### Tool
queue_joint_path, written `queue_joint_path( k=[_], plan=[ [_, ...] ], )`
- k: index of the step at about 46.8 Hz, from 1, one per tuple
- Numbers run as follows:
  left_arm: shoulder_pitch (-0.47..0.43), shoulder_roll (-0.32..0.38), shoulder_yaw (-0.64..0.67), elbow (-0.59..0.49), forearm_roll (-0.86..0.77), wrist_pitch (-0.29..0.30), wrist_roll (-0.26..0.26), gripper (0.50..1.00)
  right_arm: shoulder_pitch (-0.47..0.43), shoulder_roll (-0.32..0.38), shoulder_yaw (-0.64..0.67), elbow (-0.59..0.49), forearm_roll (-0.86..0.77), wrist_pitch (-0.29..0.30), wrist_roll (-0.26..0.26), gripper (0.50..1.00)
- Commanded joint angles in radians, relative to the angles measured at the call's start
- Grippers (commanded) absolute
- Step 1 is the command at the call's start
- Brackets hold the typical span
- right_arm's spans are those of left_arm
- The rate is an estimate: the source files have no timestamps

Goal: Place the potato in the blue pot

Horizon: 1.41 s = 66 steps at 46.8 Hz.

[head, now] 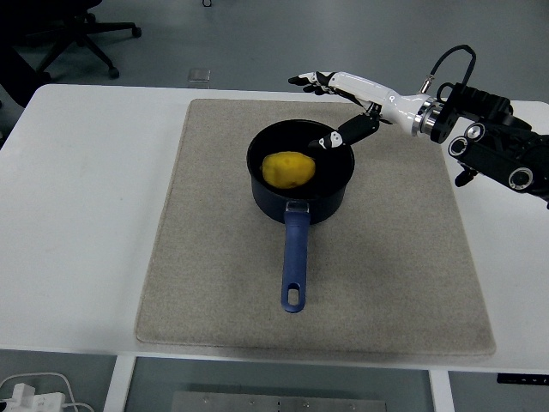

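The yellow potato [288,169] lies inside the blue pot [299,189] in the middle of the beige mat. The pot's blue handle [293,262] points toward the near edge. My right hand [322,107] hovers above the pot's far right rim, fingers spread and empty, thumb over the rim. The left arm is out of view.
The beige mat [214,257] covers the centre of the white table [77,215]. An office chair [73,34] stands on the floor beyond the far left edge. A white cable and plug [26,395] lie below the near left edge.
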Motion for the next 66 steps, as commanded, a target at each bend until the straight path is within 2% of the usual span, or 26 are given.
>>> queue_joint_path(
  k=[1,6,19,24,35,41,50,66],
  plan=[
    [0.000,0.000,0.000,0.000,0.000,0.000,-0.001,0.996,0.020,-0.009,0.000,-0.002,0.000,0.004,0.000,0.926],
    [0.000,0.000,0.001,0.000,0.000,0.000,-0.001,0.996,0.034,-0.018,0.000,-0.002,0.000,0.018,0.000,0.926],
    [0.000,0.000,0.001,0.000,0.001,0.000,-0.001,0.996,0.045,-0.100,0.000,-0.003,0.001,0.042,0.000,0.926],
    [0.000,0.000,0.001,0.000,0.001,0.000,-0.001,0.996,0.045,-0.120,0.002,-0.020,0.001,0.036,0.000,0.926],
    [0.000,0.000,0.000,0.000,0.000,0.000,0.001,0.996,0.035,-0.144,0.017,-0.052,0.119,0.045,-0.011,0.926],
    [0.000,0.000,0.000,0.000,0.001,0.000,-0.001,0.996,0.029,-0.166,0.020,-0.057,0.211,0.045,-0.087,0.926],
    [0.000,0.000,0.001,0.000,0.001,0.000,-0.001,0.996,0.017,-0.172,0.020,-0.057,0.544,0.045,-0.267,0.926],
    [0.000,0.000,0.000,0.000,0.001,0.000,-0.001,0.996,-0.017,-0.152,0.041,-0.057,0.879,0.024,-0.331,0.926]
  ],
)
